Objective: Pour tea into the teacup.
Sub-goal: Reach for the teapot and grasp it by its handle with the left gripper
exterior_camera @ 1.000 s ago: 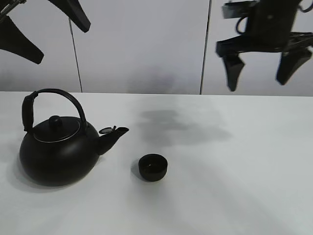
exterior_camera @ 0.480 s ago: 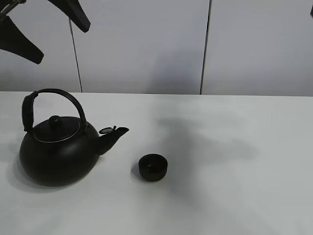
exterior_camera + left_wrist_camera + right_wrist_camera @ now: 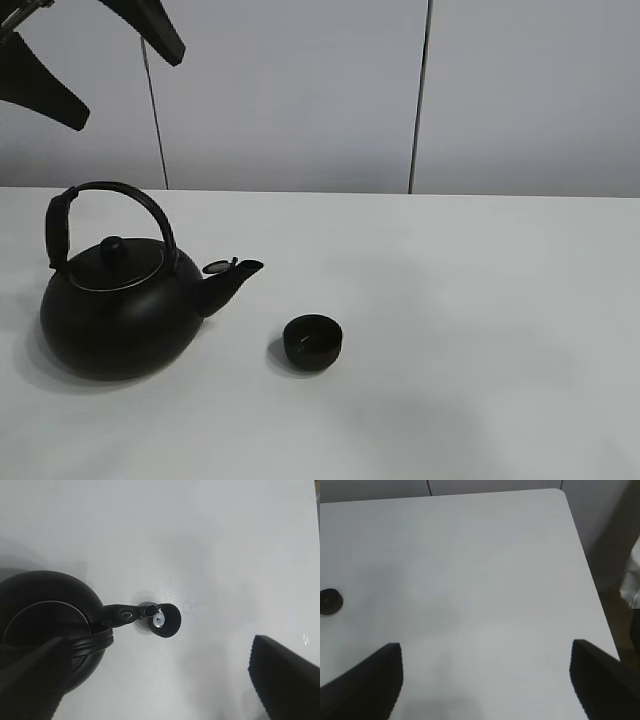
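Observation:
The tiny black teacup (image 3: 312, 341) stands on the white table, just right of the spout of a big black kettle (image 3: 110, 310) with an arched handle. No tea stream shows. My left gripper (image 3: 95, 55) is open and empty, high above the kettle at the top left. In the left wrist view it (image 3: 157, 647) looks down on the kettle (image 3: 40, 615) and the teacup (image 3: 165, 620), whose bottom glints. My right gripper (image 3: 485, 647) is open and empty, high over the table's right part. It is out of the high view. The teacup (image 3: 329, 601) shows far off in the right wrist view.
The white table (image 3: 480, 330) carries only the kettle and the cup. Its right edge and corner (image 3: 562, 492) show in the right wrist view, with floor beyond. A grey panelled wall (image 3: 300, 90) stands behind the table.
The right arm has risen out of the high view, and its shadow on the table has faded. The left gripper, kettle and teacup have not moved.

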`<state>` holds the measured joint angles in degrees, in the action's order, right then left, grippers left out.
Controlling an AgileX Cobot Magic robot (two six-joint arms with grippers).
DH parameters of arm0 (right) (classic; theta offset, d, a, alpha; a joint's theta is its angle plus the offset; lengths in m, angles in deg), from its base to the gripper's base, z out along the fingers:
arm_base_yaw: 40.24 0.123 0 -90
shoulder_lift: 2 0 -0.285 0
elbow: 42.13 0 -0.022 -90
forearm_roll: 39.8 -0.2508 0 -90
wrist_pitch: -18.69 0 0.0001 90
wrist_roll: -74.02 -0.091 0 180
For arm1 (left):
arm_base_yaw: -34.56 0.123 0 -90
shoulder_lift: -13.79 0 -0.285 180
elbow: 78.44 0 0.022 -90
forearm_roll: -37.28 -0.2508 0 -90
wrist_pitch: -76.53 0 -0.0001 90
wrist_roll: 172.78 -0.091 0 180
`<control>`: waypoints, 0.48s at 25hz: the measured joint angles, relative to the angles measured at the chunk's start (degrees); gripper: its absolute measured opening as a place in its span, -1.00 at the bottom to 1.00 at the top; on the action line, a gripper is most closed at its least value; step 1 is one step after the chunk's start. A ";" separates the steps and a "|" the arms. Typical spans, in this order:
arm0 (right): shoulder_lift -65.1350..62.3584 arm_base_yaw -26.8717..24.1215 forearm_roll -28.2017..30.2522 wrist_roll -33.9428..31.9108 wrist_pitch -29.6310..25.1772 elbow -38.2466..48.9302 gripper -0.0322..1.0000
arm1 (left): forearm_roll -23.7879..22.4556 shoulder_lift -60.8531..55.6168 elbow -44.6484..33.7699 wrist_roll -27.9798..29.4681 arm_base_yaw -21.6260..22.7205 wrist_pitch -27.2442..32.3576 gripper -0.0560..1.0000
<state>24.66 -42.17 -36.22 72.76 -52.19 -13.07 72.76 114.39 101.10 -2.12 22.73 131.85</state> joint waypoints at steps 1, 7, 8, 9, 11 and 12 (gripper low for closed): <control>-4.56 0.00 0.19 0.00 -0.36 2.27 0.27 | 0.00 0.00 0.00 0.00 0.00 0.00 0.42; -17.57 0.00 -2.25 0.09 0.19 12.99 0.27 | 0.00 0.00 0.00 0.00 0.00 0.00 0.42; -18.76 0.00 -2.98 0.34 1.14 14.70 0.27 | 0.00 0.00 0.00 0.00 0.00 0.00 0.42; -19.57 0.00 -3.58 0.83 2.23 16.30 0.27 | 0.00 0.00 0.00 0.00 0.00 0.00 0.42; -19.92 0.00 -4.12 1.80 3.84 18.80 0.27 | 0.00 0.00 0.00 0.00 0.00 0.00 0.42; -19.92 0.00 -4.23 2.23 4.24 19.26 0.27 | 0.00 0.00 0.00 0.00 0.00 0.00 0.42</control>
<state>4.74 -42.17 -40.45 74.98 -47.96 6.19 72.76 114.39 101.10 -2.12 22.73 131.85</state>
